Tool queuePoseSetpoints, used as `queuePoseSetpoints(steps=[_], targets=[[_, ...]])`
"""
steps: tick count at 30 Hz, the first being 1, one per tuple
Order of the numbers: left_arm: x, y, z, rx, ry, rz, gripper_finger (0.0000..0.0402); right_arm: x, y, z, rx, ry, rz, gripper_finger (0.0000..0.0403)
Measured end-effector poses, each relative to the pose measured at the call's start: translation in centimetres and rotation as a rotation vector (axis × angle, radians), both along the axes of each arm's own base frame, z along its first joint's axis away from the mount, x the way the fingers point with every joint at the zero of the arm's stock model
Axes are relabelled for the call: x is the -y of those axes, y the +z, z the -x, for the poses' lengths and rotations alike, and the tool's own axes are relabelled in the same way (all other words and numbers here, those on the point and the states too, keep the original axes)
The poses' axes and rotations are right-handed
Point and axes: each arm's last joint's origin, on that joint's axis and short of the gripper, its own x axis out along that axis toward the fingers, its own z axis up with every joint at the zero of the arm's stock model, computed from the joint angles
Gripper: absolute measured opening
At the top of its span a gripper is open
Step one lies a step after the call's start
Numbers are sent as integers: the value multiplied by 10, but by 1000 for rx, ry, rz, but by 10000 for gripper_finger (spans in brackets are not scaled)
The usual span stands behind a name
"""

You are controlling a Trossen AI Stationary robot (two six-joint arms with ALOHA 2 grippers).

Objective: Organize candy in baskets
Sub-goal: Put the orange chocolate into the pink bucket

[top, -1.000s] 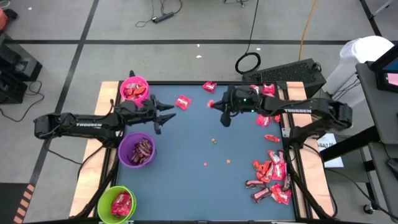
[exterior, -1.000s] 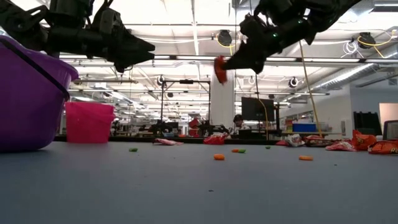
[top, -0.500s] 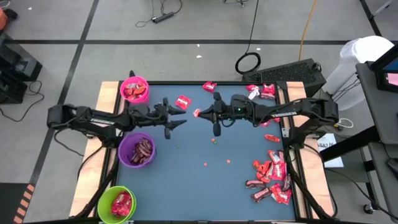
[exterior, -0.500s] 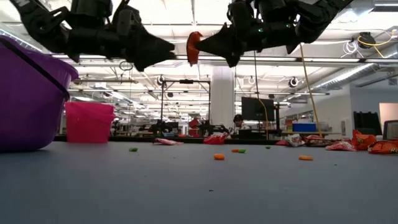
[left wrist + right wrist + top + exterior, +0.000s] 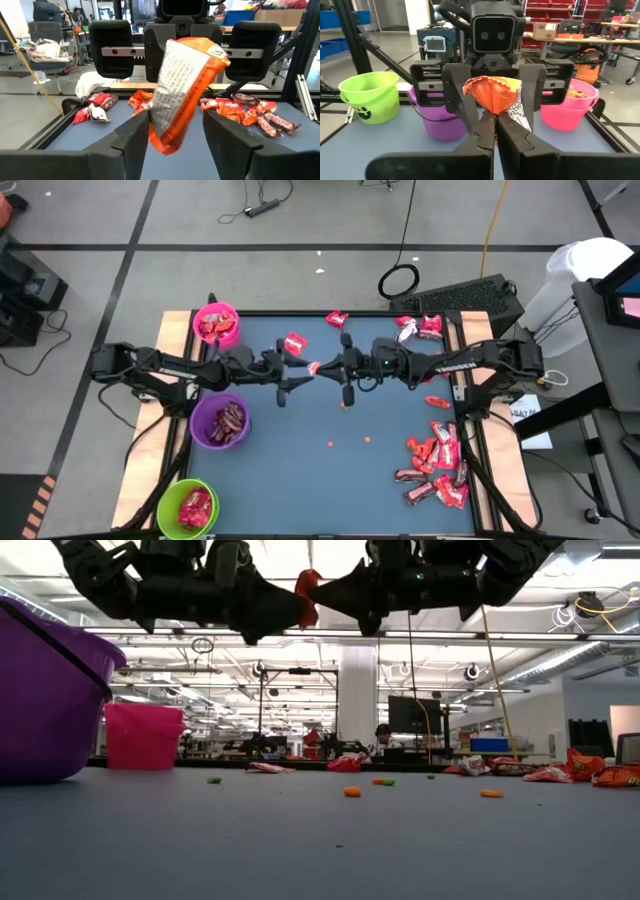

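Observation:
An orange-and-silver wrapped candy point(image 5: 185, 90) hangs in the air above the middle of the table point(image 5: 330, 480). My right gripper point(image 5: 495, 125) is shut on it, reaching level from the table's right. My left gripper point(image 5: 175, 130) comes level from the left and is open, one finger on each side of the candy. The pink basket point(image 5: 216, 323), the purple basket point(image 5: 220, 420) and the green basket point(image 5: 188, 508) stand along the left edge, each with candy in it. My right gripper pinches the candy's crumpled orange end point(image 5: 492, 111) between its two fingertips, coming level from the table's right. The candy is lifted clear of the table and sticks out tilted beyond the fingertips. My left gripper: whether a finger point(image 5: 137, 132) touches the wrapper's edge I cannot tell.
A heap of red and brown candy point(image 5: 437, 465) lies at the near right. More pieces lie at the far edge point(image 5: 337, 319), point(image 5: 294, 343) and far right point(image 5: 420, 326). Small orange and green specks point(image 5: 345, 406) dot the middle.
My right gripper has carried the candy toward the table's left and tipped up to level. My left gripper has moved right toward it, staying open, and its fingers now stand either side of the candy.

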Motion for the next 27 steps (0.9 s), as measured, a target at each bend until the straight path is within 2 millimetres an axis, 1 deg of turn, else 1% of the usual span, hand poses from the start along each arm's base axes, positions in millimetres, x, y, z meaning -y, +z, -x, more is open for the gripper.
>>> queuePoseSetpoints(steps=[2, 4, 10, 13, 16, 18, 20, 24, 27], targets=[[0, 0, 0, 1, -1, -1, 179, -1, 0, 0, 0, 4, 0, 2], [0, 0, 0, 2, -3, -2, 155, -1, 0, 0, 0, 4, 0, 2], [0, -1, 0, -11, -5, 0, 58, -1, 1, 0, 7, 4, 1, 4], [0, -2, 0, -28, -7, 3, 25, -3, 0, 0, 0, 8, 0, 26], [0, -3, 1, -52, -5, 6, 20, -4, 3, 3, -10, 13, -2, 68], [0, -3, 3, -74, 17, 10, 30, -5, 13, 10, -2, 18, -1, 99], [-1, -2, 8, -109, 55, 18, 40, -6, 23, 20, -36, 19, -5, 130], [-2, 5, 24, -207, 189, 18, 46, -9, 31, 45, -189, 12, -16, 174], [-4, 15, 41, -285, 290, 34, 48, -11, 31, 60, -300, 13, -23, 191]])
